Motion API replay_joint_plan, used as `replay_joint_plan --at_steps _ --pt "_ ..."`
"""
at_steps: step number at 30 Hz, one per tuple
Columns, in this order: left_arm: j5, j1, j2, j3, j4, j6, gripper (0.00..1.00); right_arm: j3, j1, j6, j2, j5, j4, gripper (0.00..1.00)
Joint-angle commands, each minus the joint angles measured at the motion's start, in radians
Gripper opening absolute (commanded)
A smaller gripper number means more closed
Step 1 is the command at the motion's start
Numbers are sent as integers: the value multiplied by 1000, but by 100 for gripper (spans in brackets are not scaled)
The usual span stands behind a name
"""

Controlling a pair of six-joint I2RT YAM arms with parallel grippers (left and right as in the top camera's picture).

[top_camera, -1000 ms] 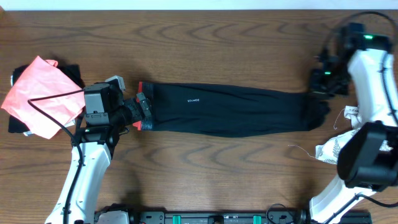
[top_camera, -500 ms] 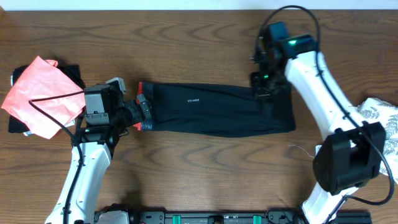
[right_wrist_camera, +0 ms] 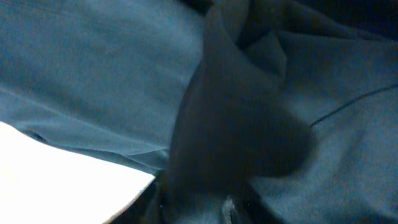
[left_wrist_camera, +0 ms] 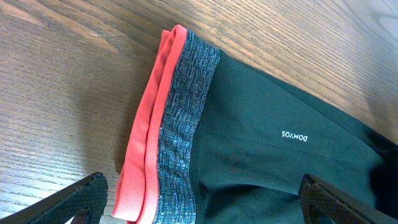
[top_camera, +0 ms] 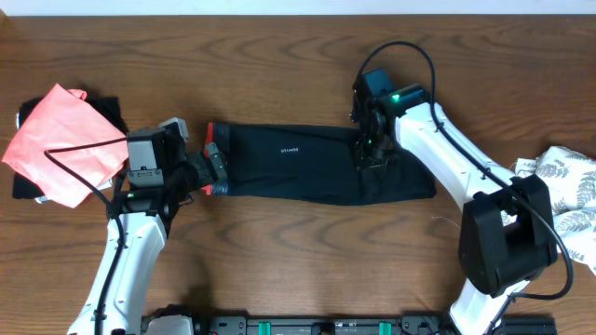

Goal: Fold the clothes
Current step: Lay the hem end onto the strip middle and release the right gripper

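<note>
right end effector (top_camera: pixel 366 154): letting go of the leggings (top_camera: pixel 289 177); i judged the fold should land partway along the legs.
left end effector (top_camera: pixel 212 167): spread wide.

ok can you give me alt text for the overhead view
Black leggings lie across a wooden table, their ankle end doubled back over the legs under the right pincer, while the left pincer sits at the coral-edged waistband. A coral-pink cloth lies far left and a white leaf-print cloth far right.
</note>
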Motion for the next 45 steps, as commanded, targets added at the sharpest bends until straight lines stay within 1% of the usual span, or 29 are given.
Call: replay_joint_plan --at_steps 1,5,8,13,16,19,22,27,31,34,41,45 --pt "9 0 -2 13 -2 6 98 -7 14 -5 -12 -10 16 34" --pt "9 0 -2 13 -2 6 98 -7 14 -61 -12 -89 58 38" --pt "9 0 -2 13 -2 6 98 -7 14 -82 -12 -113 77 38" --pt "9 0 -2 13 -2 6 98 -7 -2 -43 -12 2 77 38" --pt "9 0 -2 13 -2 6 98 -8 -18 -43 -12 43 60 34" --pt "9 0 -2 13 -2 6 98 -22 -20 -35 -12 51 40 27" --pt "9 0 -2 13 -2 6 98 -62 -19 -12 -12 57 51 25" --pt "9 0 -2 13 -2 6 98 -164 -19 10 -11 59 145 23" --pt "9 0 -2 13 -2 6 98 -229 -11 9 -11 9 216 22" --pt "9 0 -2 13 -2 6 98 -254 6 0 -11 -87 268 22" --pt "9 0 -2 13 -2 6 98 -257 31 8 -11 -201 386 23" --pt "9 0 -2 13 -2 6 98 -256 29 10 -11 -218 409 23"
